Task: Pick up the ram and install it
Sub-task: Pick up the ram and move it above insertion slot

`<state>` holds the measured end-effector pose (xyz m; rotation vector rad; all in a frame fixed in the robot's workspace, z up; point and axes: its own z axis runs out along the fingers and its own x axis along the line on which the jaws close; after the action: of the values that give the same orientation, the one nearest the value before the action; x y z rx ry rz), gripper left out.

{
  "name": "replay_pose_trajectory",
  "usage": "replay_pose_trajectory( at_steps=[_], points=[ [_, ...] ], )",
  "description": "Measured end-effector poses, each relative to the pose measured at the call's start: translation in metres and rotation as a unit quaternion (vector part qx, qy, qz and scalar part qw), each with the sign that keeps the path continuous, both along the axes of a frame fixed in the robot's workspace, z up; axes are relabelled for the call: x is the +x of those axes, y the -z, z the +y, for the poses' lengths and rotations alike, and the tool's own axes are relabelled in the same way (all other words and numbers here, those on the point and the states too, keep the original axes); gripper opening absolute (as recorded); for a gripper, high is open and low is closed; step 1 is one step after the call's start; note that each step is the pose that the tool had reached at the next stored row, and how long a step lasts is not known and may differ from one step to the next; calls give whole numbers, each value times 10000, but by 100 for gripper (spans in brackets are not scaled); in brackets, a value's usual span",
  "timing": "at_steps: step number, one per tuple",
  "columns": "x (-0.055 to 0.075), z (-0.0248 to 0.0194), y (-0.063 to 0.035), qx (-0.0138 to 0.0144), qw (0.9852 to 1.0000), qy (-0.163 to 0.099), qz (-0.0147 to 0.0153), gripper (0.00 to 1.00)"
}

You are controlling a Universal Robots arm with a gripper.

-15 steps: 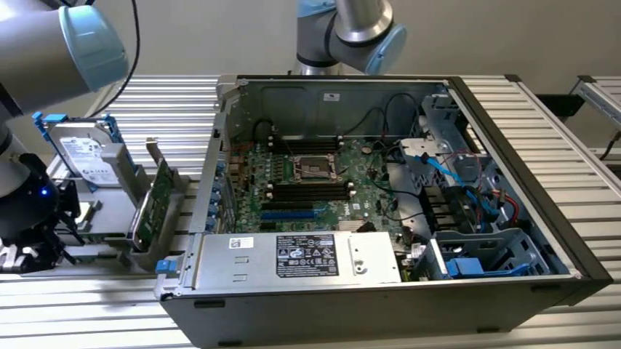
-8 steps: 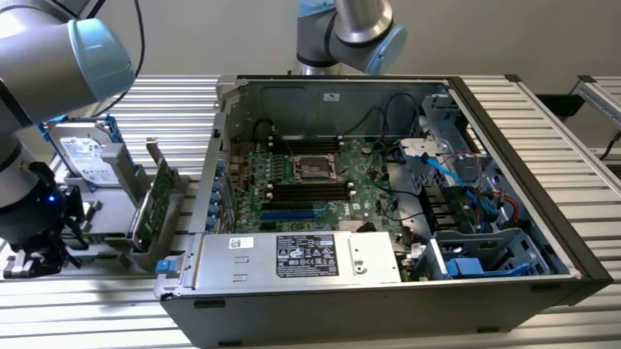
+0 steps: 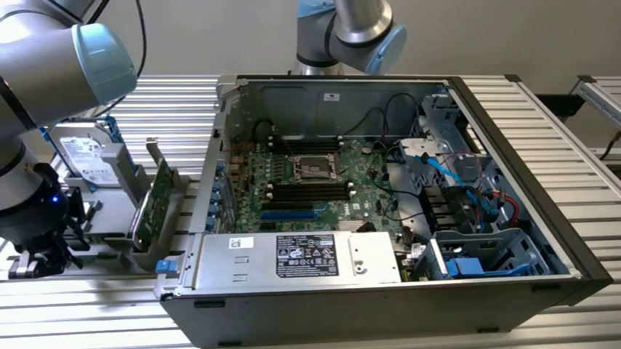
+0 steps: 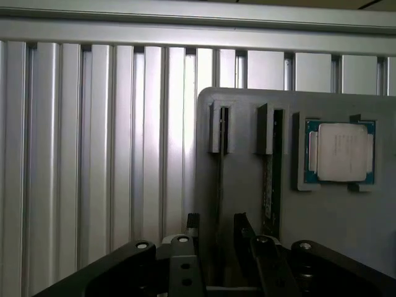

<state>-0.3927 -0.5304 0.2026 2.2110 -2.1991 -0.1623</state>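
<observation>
Gripper [image 4: 218,226] is hovering over the gray tray [image 4: 241,105], jaws standing partly open, gripping nothing. Ram [image 4: 268,185] is sitting on edge in a tray slot, just beside the processor [image 4: 340,151].

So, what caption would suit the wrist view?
Open gripper over a grey holder carrying the ram and a processor chip.

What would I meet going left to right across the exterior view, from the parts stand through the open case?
hard drive → green expansion card → motherboard → drive cage
</observation>
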Motion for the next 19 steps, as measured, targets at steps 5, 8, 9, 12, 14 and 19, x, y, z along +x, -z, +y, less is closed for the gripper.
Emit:
replay_pose_trajectory(
  at_steps=[5,8,9,12,14,19],
  points=[
    [-1,17,10,0,10000,-6,1,36],
    [-18,23,19,0,10000,-6,2,36],
    [-26,26,22,-1,10000,-6,4,36],
    [-38,27,28,-1,10000,-6,6,36],
    [-39,27,27,-1,10000,-6,6,36],
    [-41,27,28,-1,10000,-5,9,21]
  ],
)
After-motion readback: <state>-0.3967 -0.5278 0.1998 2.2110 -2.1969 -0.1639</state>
